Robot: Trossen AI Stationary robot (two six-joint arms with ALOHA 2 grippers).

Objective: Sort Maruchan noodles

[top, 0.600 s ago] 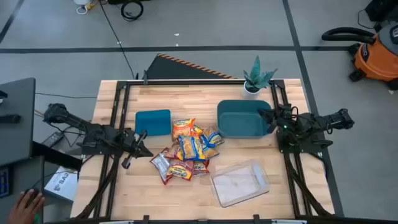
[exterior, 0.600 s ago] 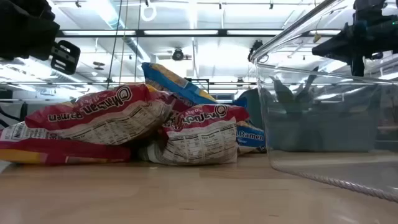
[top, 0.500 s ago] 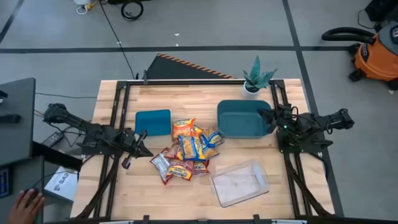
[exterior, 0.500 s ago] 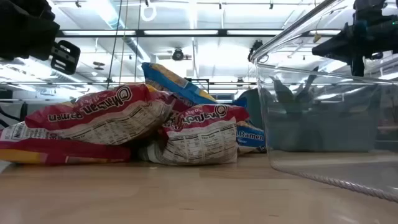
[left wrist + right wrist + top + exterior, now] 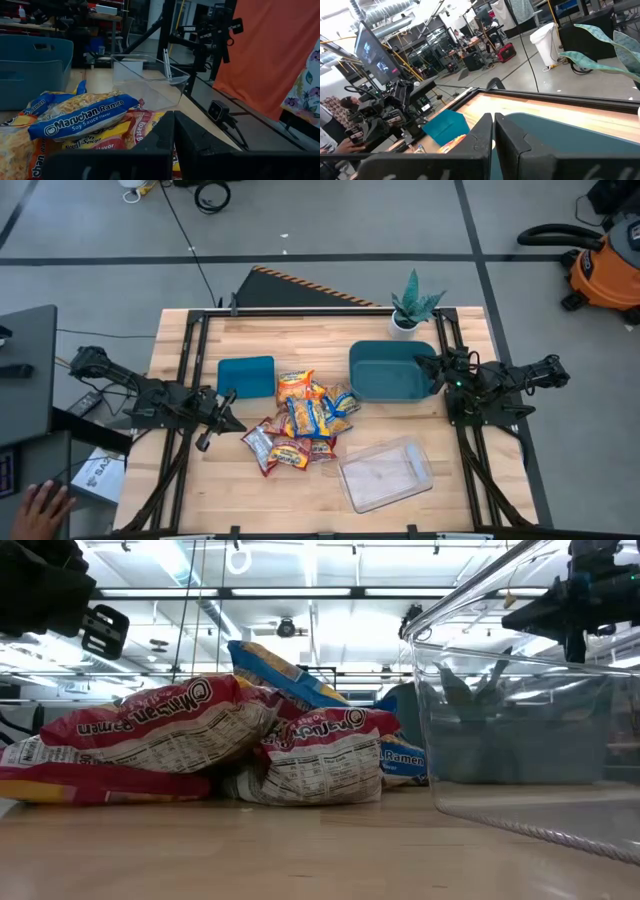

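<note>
Your Maruchan noodles (image 5: pixel 303 423) lie heaped at the centre of the wooden tabletop (image 5: pixel 190 480), with the left gripper (image 5: pixel 225 412) parked at their 9 o'clock, its jaws pressed together and holding nothing. From that wrist you can read "Maruchan Ramen Soy Sauce Flavor" on the blue-and-yellow packet (image 5: pixel 82 121) lying on top of the pile, and "Roast" on a red one (image 5: pixel 146 127) beneath it. At table height, the nearest red packets show "Maruchan Ramen" upside down above nutrition panels. The small teal bin (image 5: pixel 246 377) sits at the pile's 11 o'clock, the large teal bin (image 5: pixel 390 370) at 2 o'clock, and the clear tray (image 5: pixel 385 474) at 5 o'clock. Your right gripper (image 5: pixel 437 368) rests at the large bin's 3 o'clock edge, jaws closed and empty. A potted plant (image 5: pixel 412 305) stands at that bin's 12 o'clock.
</note>
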